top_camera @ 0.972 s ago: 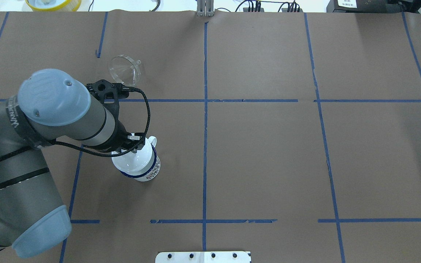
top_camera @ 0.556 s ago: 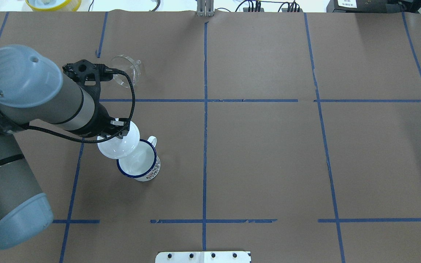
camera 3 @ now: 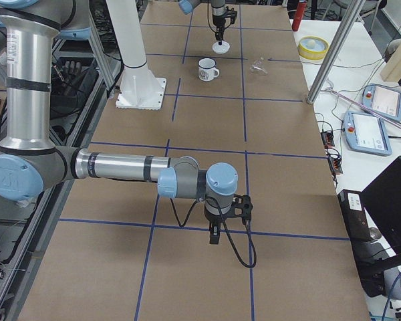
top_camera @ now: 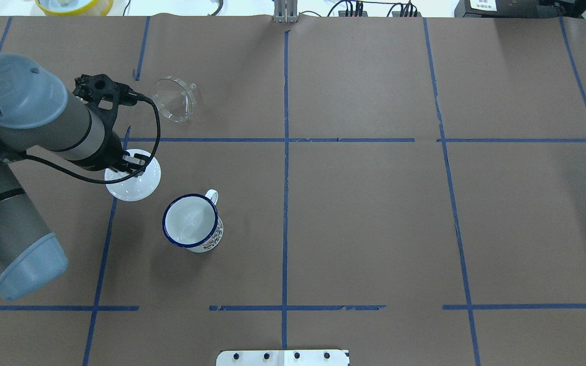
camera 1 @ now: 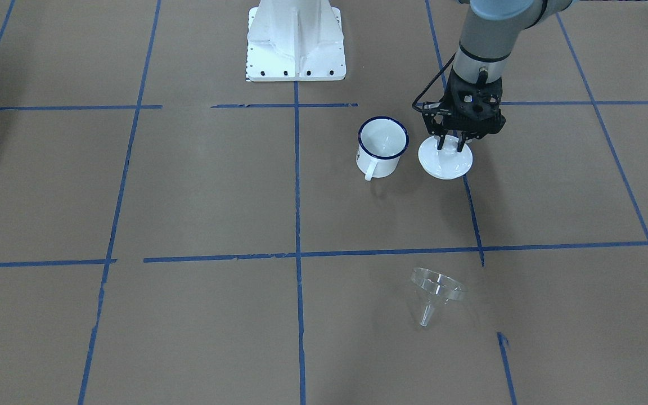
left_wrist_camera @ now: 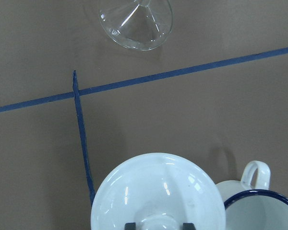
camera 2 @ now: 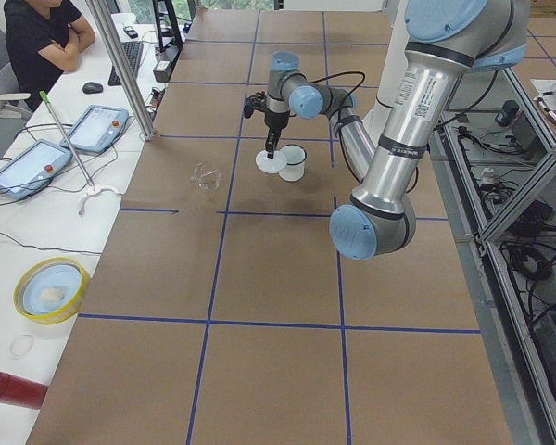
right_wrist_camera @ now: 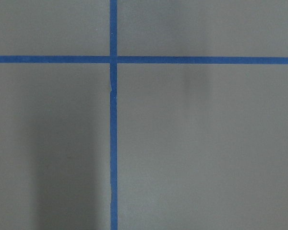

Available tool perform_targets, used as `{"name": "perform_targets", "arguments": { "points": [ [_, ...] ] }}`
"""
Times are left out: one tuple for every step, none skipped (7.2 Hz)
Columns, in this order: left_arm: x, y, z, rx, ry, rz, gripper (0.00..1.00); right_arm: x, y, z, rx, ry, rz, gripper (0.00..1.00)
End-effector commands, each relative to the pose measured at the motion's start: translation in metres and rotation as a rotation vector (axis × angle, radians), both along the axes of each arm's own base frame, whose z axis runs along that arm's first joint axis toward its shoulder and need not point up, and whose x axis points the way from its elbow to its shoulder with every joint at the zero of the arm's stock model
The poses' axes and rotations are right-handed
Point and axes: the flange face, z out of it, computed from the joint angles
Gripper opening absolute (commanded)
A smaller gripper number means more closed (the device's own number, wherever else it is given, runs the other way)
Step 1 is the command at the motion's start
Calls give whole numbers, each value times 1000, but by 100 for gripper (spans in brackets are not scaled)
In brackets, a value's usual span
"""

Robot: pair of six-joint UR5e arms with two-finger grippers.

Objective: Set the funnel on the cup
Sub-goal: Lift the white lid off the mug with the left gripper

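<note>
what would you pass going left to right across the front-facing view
robot base → cup → lid, held in the left fingers. The funnel sits nearer the camera but about level with the lid across, so it is left out.

Brown paper covers the table [top_camera: 374,203], gridded with blue tape [top_camera: 285,229]. The cup [top_camera: 191,223] stands upright; from it, in the overhead view, the funnel [top_camera: 173,99] lies tipped at 12 o'clock and a white base plate [top_camera: 283,357] at 5 o'clock.
</note>
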Motion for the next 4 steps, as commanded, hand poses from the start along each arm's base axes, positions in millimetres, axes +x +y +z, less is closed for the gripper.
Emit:
{"name": "perform_targets", "arguments": {
  "points": [
    [18, -16, 63, 13, 15, 2, 0, 0, 0, 0, 0, 0, 0, 100],
    [17, -15, 85, 19, 22, 4, 0, 0, 0, 0, 0, 0, 0, 100],
    [20, -15, 94, 22, 29, 7, 0, 0, 0, 0, 0, 0, 0, 100],
    [23, -14, 96, 19, 27, 10, 0, 0, 0, 0, 0, 0, 0, 100]
  ]
}}
